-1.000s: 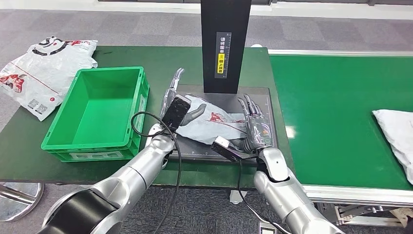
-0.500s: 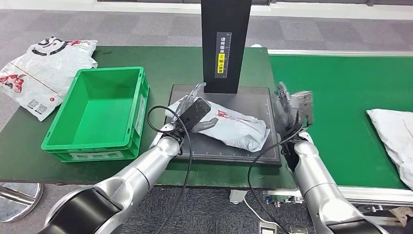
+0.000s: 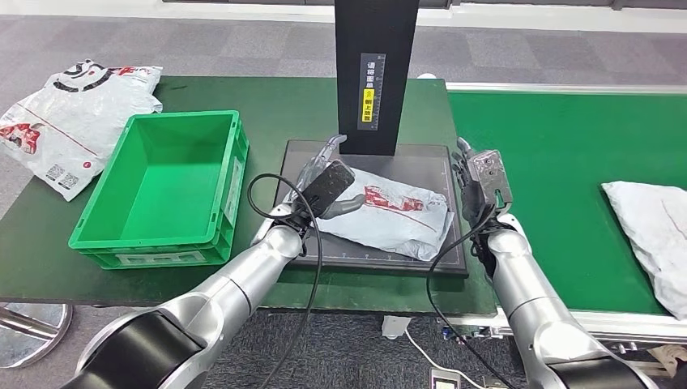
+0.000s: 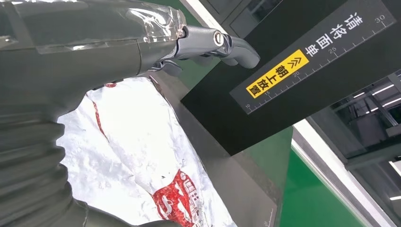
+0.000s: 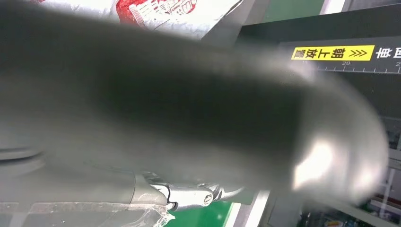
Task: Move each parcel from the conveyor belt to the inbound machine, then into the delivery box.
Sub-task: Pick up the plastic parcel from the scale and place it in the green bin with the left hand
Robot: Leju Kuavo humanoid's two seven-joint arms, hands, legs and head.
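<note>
We took the inbound machine, dark plate with a black post, as landmark; the parcel, a white bag with red print, lay flat on the plate, just in front of the post; the delivery box, green, stood beside the plate, on the side away from the conveyor belt; a second parcel lay on the belt, well apart from the machine.

Left hand sat at the box-side end of the parcel, thumb on the bag; whether it gripped we could not tell; fingers looked apart in the left wrist view. Right hand stood at the plate's belt-side edge, apart from the parcel, holding nothing; fingers open.

Risks, as we judged: the slick, limp bag could slip or sag from a one-sided grip; it might catch the box rim; the wrist cable looped near the box could snag.
</note>
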